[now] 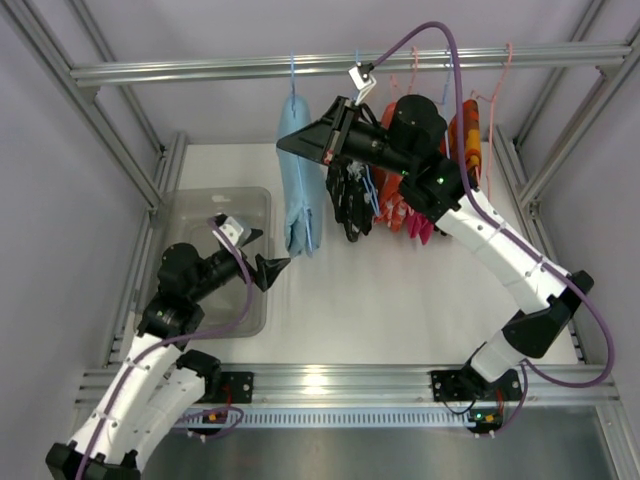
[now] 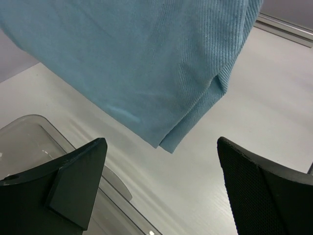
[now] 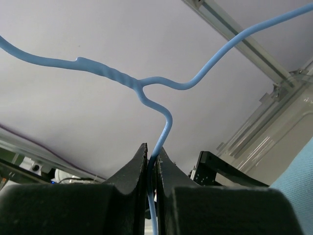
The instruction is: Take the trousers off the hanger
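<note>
The light blue trousers (image 1: 300, 205) hang in the upper centre of the overhead frame, folded over a blue wire hanger (image 1: 293, 78) whose hook sits on the metal rail (image 1: 200, 70) running across the top. The right gripper (image 1: 295, 143) reaches in from the right at the top of the trousers. In its wrist view the right gripper (image 3: 151, 149) is pinched tight on the hanger (image 3: 146, 88), the wire running down between the two fingers at the bottom centre of the frame.

The left gripper (image 1: 278, 272) sits lower, left of centre, just below and left of the trouser hem, beside a clear plastic bin (image 1: 200, 200) on the white table (image 1: 400, 300). In its wrist view the left gripper (image 2: 160, 144) is spread wide with nothing in it; the trousers (image 2: 146, 58) fill the upper frame, their hem corner dipping to about fingertip level, and whether it lies between them cannot be told. Black and red garments (image 1: 385, 200) hang right of the trousers.
</note>
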`<state>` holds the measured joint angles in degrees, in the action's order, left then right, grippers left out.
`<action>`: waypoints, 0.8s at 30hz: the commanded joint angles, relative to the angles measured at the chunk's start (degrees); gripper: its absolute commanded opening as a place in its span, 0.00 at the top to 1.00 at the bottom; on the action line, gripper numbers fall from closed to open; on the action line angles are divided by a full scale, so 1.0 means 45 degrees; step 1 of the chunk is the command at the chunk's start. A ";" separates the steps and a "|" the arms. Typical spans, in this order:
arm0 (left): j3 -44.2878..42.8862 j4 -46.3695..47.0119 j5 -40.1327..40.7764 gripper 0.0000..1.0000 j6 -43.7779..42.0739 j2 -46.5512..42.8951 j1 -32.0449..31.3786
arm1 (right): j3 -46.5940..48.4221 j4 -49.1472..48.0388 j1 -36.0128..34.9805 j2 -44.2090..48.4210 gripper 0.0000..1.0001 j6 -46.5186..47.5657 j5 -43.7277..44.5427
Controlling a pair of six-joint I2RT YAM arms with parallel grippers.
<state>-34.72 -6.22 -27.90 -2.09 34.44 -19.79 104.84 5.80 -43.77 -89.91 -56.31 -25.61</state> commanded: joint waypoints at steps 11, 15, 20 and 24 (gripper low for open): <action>-0.0976 0.3920 0.1021 0.01 -0.0413 0.2638 -0.2104 | 0.1644 -0.0723 0.0097 0.0409 1.00 0.0756 0.1725; -0.1133 0.4329 0.3618 0.01 -0.1235 0.3265 -0.3335 | 0.1547 -0.0899 0.0097 0.0409 1.00 0.0620 0.1608; -0.1093 0.5463 0.5217 0.01 -0.1177 0.3869 -0.3493 | 0.1469 -0.1016 0.0078 0.0448 1.00 0.0562 0.1452; -0.1190 0.5601 0.5829 0.15 -0.1371 0.3774 -0.3493 | 0.1100 -0.1153 0.0117 0.0624 1.00 0.0600 0.1315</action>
<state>-37.71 13.15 -6.44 -6.52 52.03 -35.29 106.19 11.18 -43.70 -90.08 -55.64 -18.98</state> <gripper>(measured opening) 0.877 0.036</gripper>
